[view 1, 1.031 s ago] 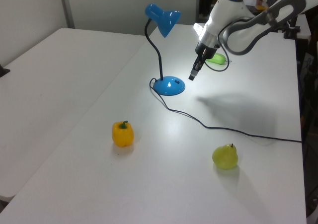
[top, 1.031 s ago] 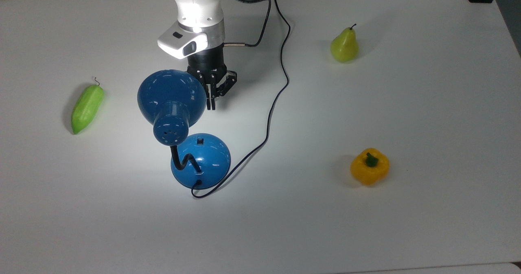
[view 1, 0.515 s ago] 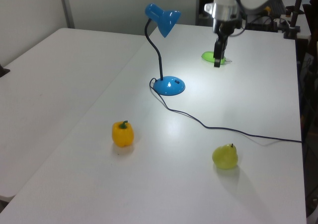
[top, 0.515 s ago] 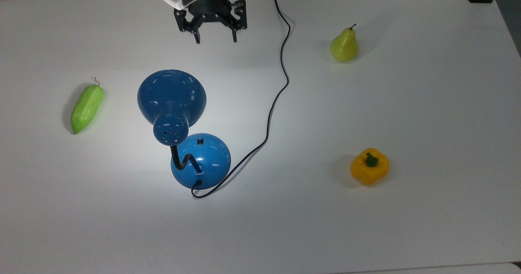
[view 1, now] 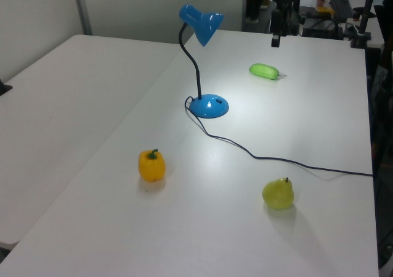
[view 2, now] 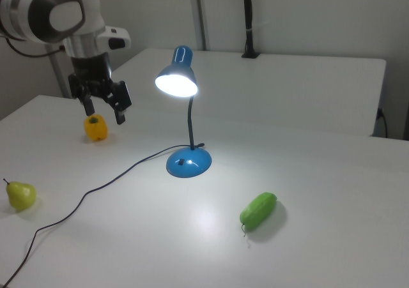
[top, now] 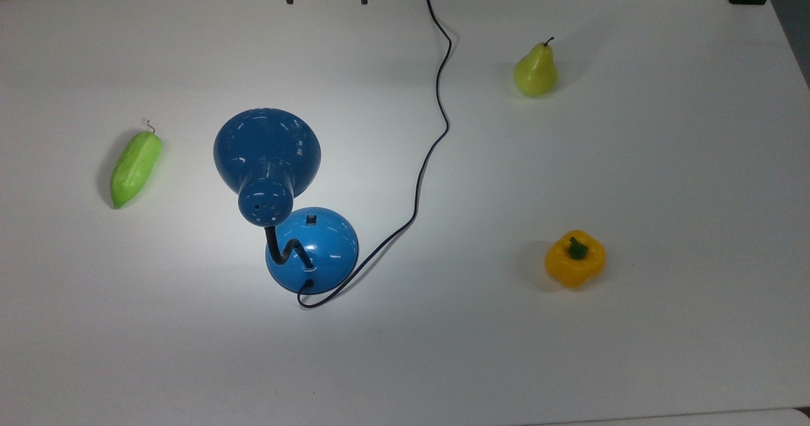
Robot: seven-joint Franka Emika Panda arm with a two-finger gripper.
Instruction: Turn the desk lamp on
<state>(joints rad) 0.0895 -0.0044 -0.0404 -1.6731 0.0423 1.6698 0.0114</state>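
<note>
white table [top: 633, 363], carrying three fruits and vegetables well apart: green cucumber [top: 135, 168] lying on its side at the top view's left, pear [top: 535, 71] standing upright toward the top view's upper right, yellow bell pepper [top: 574, 258] sitting stem-up below the pear.

White counter [top: 633, 363] carries: blue lamp [top: 311, 249], lit, base near centre; black cord [top: 436, 141] trailing across the surface; green cucumber [top: 135, 168]; pear [top: 535, 71]; yellow pepper [top: 574, 259]. All items well apart.
</note>
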